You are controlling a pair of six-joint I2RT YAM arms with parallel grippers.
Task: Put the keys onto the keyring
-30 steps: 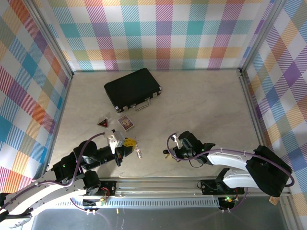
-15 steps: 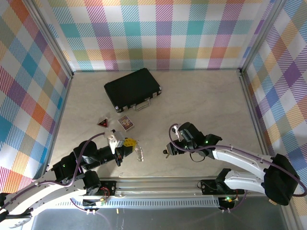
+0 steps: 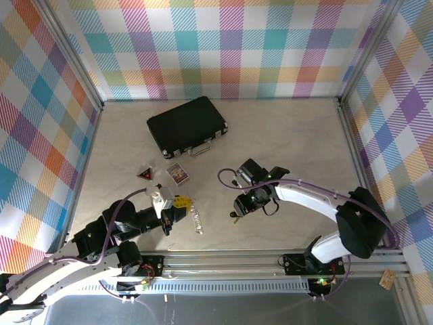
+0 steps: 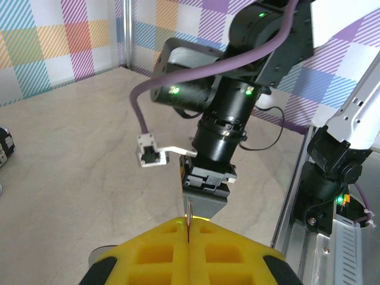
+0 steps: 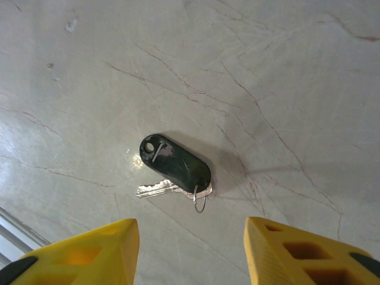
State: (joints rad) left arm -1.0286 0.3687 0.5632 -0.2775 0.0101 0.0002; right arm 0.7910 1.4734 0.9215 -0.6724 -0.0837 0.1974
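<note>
We held our right fingers (image 5: 89,249) spread above the black-tagged key (image 5: 176,163), which lay by the near edge of the surface (image 3: 291,135), about midway; our left fingers (image 4: 154,258) pinched the thin keyring (image 3: 196,220).

Right gripper (image 3: 240,208) being carried left over the key (image 3: 234,217), right arm's elbow being drawn in from the far right, keyring (image 3: 196,220) at the left gripper (image 3: 178,207) being swung slightly toward the bases.
</note>
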